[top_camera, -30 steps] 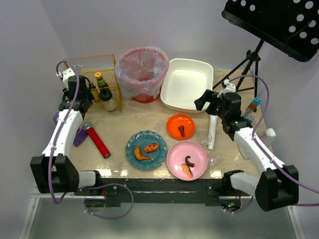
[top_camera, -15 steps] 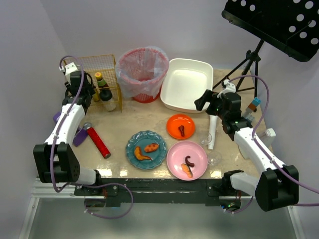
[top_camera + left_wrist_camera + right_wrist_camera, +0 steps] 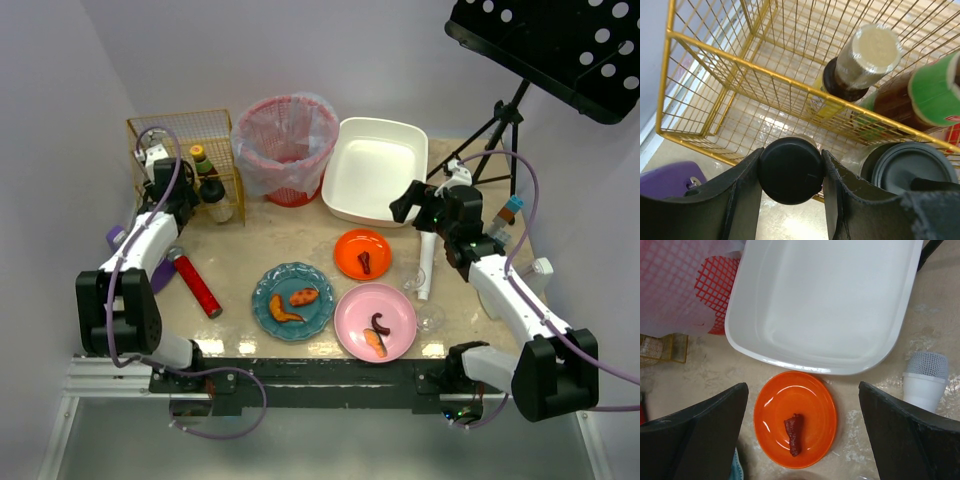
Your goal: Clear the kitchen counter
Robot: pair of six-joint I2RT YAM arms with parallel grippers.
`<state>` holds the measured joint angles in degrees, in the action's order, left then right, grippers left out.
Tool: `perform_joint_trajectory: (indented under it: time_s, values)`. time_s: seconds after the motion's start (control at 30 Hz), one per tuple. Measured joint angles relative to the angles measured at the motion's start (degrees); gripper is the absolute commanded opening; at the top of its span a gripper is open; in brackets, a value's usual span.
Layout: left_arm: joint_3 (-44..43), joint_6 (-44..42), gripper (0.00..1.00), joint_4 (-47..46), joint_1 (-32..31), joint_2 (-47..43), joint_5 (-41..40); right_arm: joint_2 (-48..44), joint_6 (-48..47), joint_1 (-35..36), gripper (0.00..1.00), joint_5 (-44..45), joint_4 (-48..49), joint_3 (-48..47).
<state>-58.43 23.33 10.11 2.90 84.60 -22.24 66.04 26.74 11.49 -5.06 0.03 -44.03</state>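
Nearest the arms, a pink plate (image 3: 352, 315) and a teal plate (image 3: 310, 318) are seen on the tabletop (image 3: 270, 235), each carrying two scraps of food. A red tube (image 3: 197, 285) lies to their left. Behind them an orange plate (image 3: 775, 415) holds one dark scrap (image 3: 794, 435), and a white mic (image 3: 925, 382) lies just beside it. The tabletop spans the scene under all of this, so most of the clearing is judged undone.

The right claw (image 3: 802, 390) is held spread wide and empty above the orange plate's far edge and the near rim of the tub (image 3: 825, 300), probably poised for the plate. The tub is empty.

The left claw (image 3: 791, 159) is pinched on a black-capped bottle (image 3: 790, 172). The grip is taken at the cap, it seems, so that the bottle hangs upright and can be lowered between the wires. It is held at the near rim of the basket (image 3: 740, 59); whether that rim has been cleared cannot be told. Inside the basket a pale-capped bottle (image 3: 865, 60) and a yellow-capped bottle (image 3: 935, 90) are stood upright. A lined red bin (image 3: 288, 190) is set between basket and tub at the far edge, and nothing can be made out in it
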Motion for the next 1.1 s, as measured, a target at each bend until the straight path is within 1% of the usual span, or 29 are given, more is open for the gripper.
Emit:
perform_joint_trajectory:
  time_s: [0.1,0.17,0.33,0.5,0.57,0.73,0.83,0.97,1.1]
  values:
    - [0.2,0.0,0.01,-0.4,0.0,1.0,0.2,0.0,0.0,0.0,0.97,0.0,0.0,0.0]
    - [0.2,0.0,0.07,-0.9,0.0,2.1,0.2,0.0,0.0,0.0,0.97,0.0,0.0,0.0]
    - [-0.2,0.0,0.34,-1.8,0.0,3.6,0.1,0.0,0.1,0.0,0.97,-0.1,0.1,0.0]
    - [-0.3,0.0,0.54,-1.6,0.0,3.6,0.0,0.0,0.0,0.0,0.97,-0.1,0.1,0.0]
    - [-0.6,0.1,0.59,-1.0,0.0,3.6,0.0,0.0,0.0,0.0,0.97,-0.1,0.1,0.0]
    - [-2.0,0.1,0.67,1.8,0.0,3.7,-0.1,0.0,0.0,0.0,0.97,-0.1,0.1,0.0]
    - [-2.3,0.0,0.7,2.4,0.0,3.5,0.0,0.0,0.0,0.0,0.97,-0.1,0.1,0.0]
    - [-2.6,0.0,0.71,3.9,0.0,2.6,0.0,0.0,0.0,0.0,0.97,-0.1,0.1,0.0]
    - [-3.1,0.0,0.71,5.8,0.0,-0.2,0.2,0.0,0.0,0.0,0.97,-0.1,0.1,0.0]
